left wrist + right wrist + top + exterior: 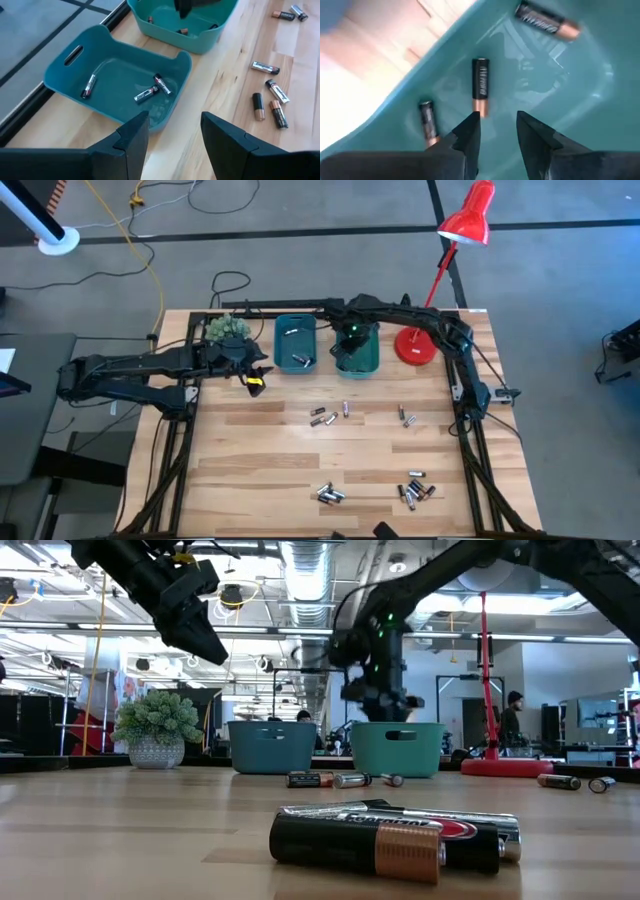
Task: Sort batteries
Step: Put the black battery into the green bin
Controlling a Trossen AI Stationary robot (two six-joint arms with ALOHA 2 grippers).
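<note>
Two teal bins stand at the table's far side. The left bin (pixel 295 345) holds three batteries (pixel 150 92). My right gripper (pixel 497 125) hangs open, pointing down into the right bin (pixel 357 352), with nothing between its fingers. On that bin's floor lie three batteries; one dark copper-ended cell (pixel 481 85) lies just past one fingertip. My left gripper (pixel 172 125) stands open and empty above the table, in front of the left bin's near left corner. More batteries lie loose on the table in small clusters (pixel 325 416), (pixel 407 417), (pixel 330 494), (pixel 415 490).
A small potted plant (pixel 228 330) stands left of the bins. A red desk lamp has its base (pixel 415 348) right of them. Bare wood lies between the bins and the battery clusters. In the low view, several batteries (pixel 390 835) lie close to the camera.
</note>
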